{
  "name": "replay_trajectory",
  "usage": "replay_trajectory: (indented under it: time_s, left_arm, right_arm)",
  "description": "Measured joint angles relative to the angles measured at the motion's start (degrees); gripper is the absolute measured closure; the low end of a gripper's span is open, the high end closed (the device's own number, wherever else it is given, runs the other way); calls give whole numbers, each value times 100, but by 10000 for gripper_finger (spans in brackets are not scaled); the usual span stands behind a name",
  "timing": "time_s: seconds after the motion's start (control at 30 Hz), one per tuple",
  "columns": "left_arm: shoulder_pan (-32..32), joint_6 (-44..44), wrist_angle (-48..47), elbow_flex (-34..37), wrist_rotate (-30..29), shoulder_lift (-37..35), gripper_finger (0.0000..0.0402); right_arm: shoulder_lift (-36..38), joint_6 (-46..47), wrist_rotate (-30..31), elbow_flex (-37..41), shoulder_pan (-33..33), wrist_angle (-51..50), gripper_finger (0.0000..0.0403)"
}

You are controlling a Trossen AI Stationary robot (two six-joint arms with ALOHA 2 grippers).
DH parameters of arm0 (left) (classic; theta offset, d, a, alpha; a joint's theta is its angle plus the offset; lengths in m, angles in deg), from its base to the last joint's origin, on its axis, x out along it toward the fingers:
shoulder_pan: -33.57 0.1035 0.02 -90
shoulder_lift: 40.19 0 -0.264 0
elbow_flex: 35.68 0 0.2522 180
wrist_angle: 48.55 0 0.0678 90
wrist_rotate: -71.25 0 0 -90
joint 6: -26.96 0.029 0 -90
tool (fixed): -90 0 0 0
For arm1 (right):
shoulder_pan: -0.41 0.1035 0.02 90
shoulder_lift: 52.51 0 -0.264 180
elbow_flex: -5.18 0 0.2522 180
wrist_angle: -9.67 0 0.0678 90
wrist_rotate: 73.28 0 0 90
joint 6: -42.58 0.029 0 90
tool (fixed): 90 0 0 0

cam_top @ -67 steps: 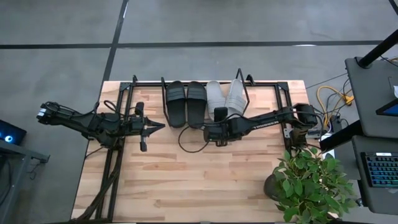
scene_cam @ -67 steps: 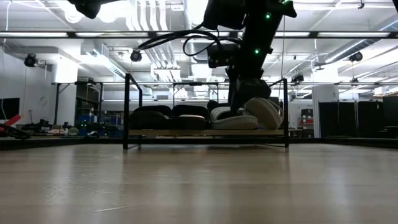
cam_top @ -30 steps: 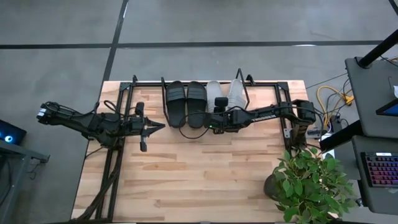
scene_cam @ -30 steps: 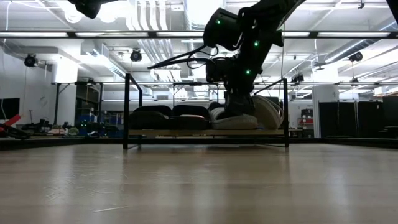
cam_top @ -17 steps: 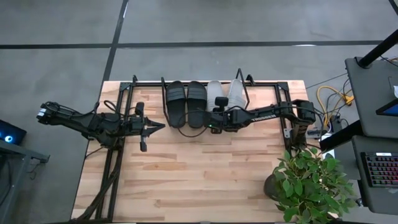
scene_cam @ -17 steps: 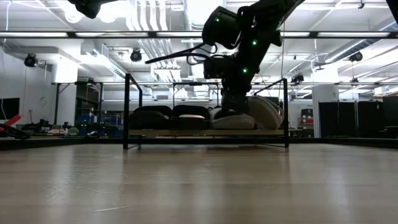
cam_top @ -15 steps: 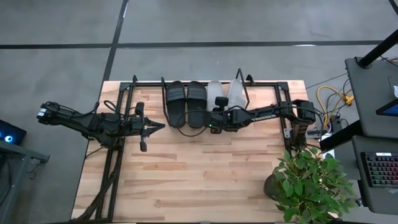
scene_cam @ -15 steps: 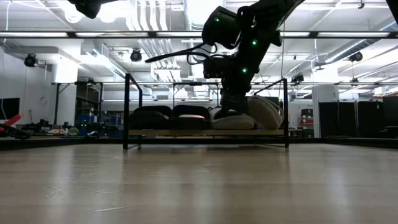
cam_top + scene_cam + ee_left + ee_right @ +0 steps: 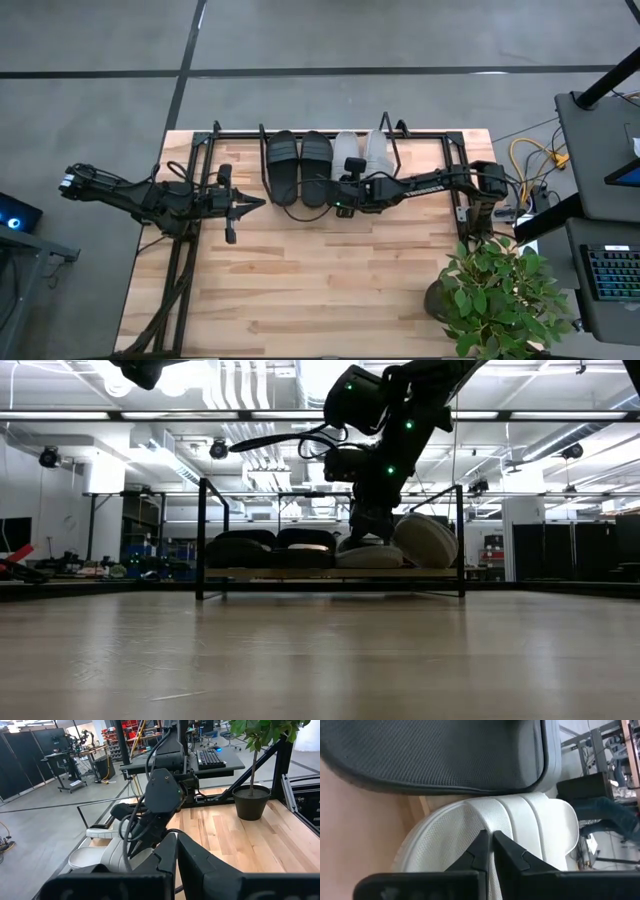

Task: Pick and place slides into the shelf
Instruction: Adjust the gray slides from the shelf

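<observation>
The shelf (image 9: 262, 135) stands along the table's far edge. Two black slides (image 9: 298, 165) lie side by side on its board. To their right a light grey slide (image 9: 344, 152) lies flat, and a second grey slide (image 9: 428, 540) leans tilted at the shelf's right end. My right gripper (image 9: 490, 840) is shut and points down at the flat grey slide's near end. My left gripper (image 9: 258, 203) is shut and waits level above the table, left of the shelf. My right gripper sets its shut fingertips (image 9: 481, 842) on the flat grey slide's footbed (image 9: 465, 832), near the end facing the table's near edge. It comes slanting down from the right. The slide lies flat on the shelf board beside a black slide (image 9: 435, 750).
A potted plant (image 9: 500, 290) stands at the table's near right corner. Both arms' frames (image 9: 190, 200) rise at the table's left and right sides. The bare wooden tabletop (image 9: 320, 290) stretches in front of the shelf.
My right gripper has shifted a little toward the table's left over the flat grey slide and rolled slightly. In the low view more of the tilted grey slide shows behind it.
</observation>
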Motion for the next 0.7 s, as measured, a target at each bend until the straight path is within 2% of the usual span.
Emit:
replay_trajectory:
  time_s: [0.1, 0.27, 0.37, 0.47, 0.57, 0.7]
  left_arm:
    - [0, 0, -1, 0, 0, 0, 402]
    - [-1, 0, -1, 0, 1, 0, 402]
    - [0, 0, -1, 0, 0, 0, 402]
    - [-2, 0, -3, 0, 0, 0, 402]
    - [0, 0, -13, 0, 0, -2, 402]
    - [0, 0, -16, 0, 0, -2, 402]
  right_arm:
    - [55, -73, -29, 0, 131, 9, 376]
    - [179, -46, -26, -67, 251, 13, 327]
    - [204, -25, 310, -221, 253, -118, 297]
    - [226, 144, 599, -441, 355, -684, 271]
    - [245, 608, 607, -657, 468, -1528, 253]
    - [316, 1208, 645, -868, 667, -2106, 239]
